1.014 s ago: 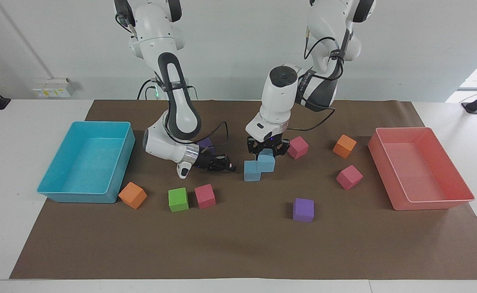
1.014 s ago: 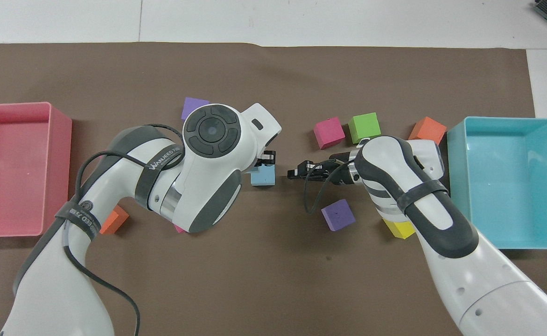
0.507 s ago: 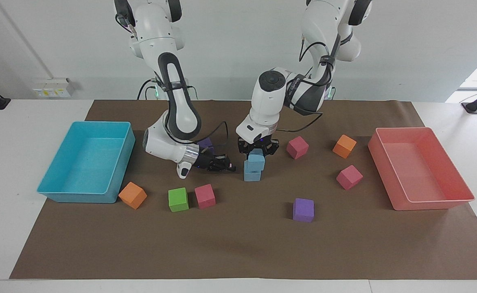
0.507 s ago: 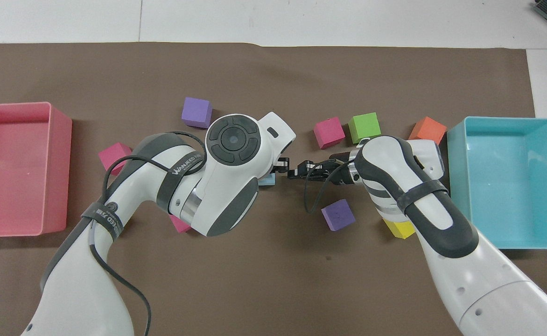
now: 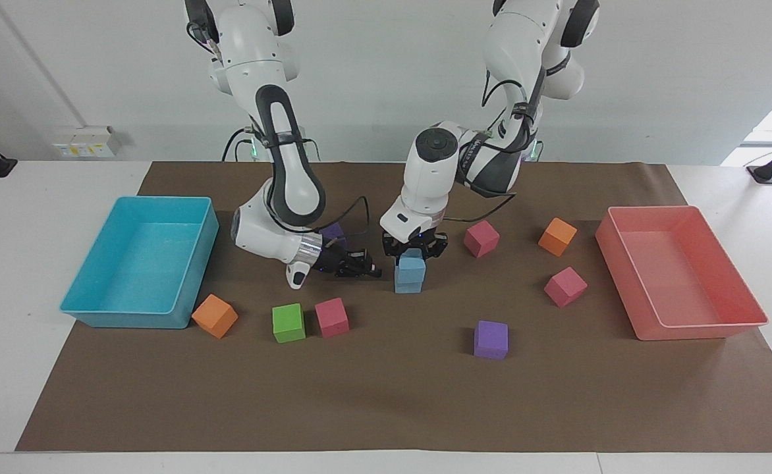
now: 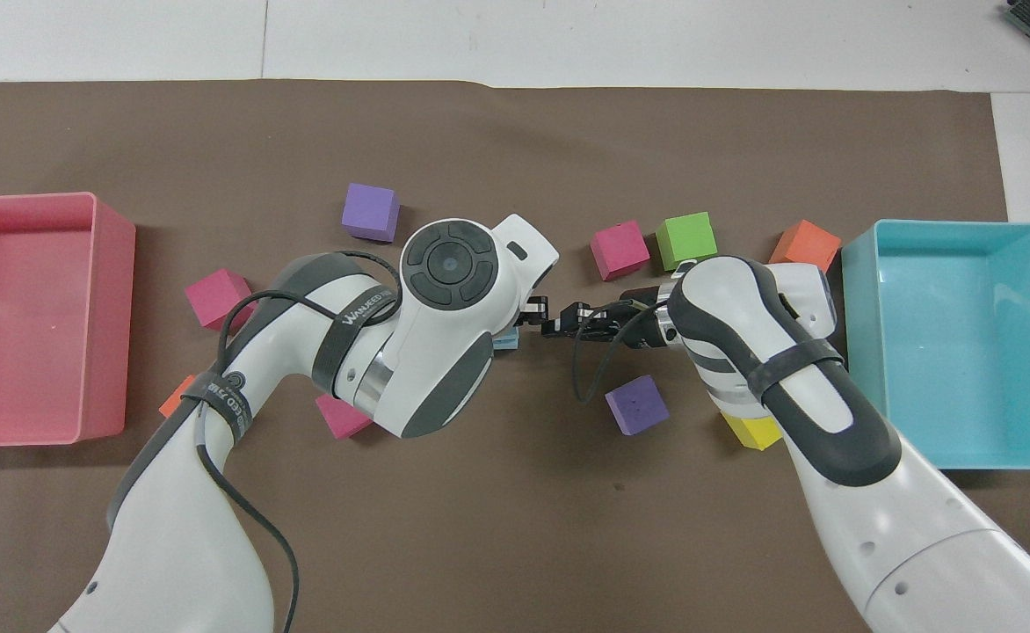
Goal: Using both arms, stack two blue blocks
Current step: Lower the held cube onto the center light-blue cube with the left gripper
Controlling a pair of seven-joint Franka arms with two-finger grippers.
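Two light blue blocks stand stacked in the middle of the brown mat: the upper blue block [image 5: 412,264] rests squarely on the lower blue block [image 5: 409,284]. My left gripper [image 5: 413,249] comes straight down onto the stack, its fingers shut on the upper block's sides. In the overhead view the left wrist covers the stack, and only a sliver of blue block [image 6: 506,341] shows. My right gripper [image 5: 366,270] lies low and level just beside the stack, toward the right arm's end, and holds nothing; it also shows in the overhead view [image 6: 559,328].
A turquoise tray [image 5: 129,318] stands at the right arm's end, a pink tray [image 5: 695,329] at the left arm's end. Loose cubes lie around: purple [image 5: 491,340], pink [image 5: 331,317], green [image 5: 288,322], orange [image 5: 215,315], pink [image 5: 565,286], orange [image 5: 557,236], yellow [image 6: 754,431], purple, pink.
My left gripper carried its blue block sideways over the other blue block and lowered it squarely onto it. The right gripper stayed still.
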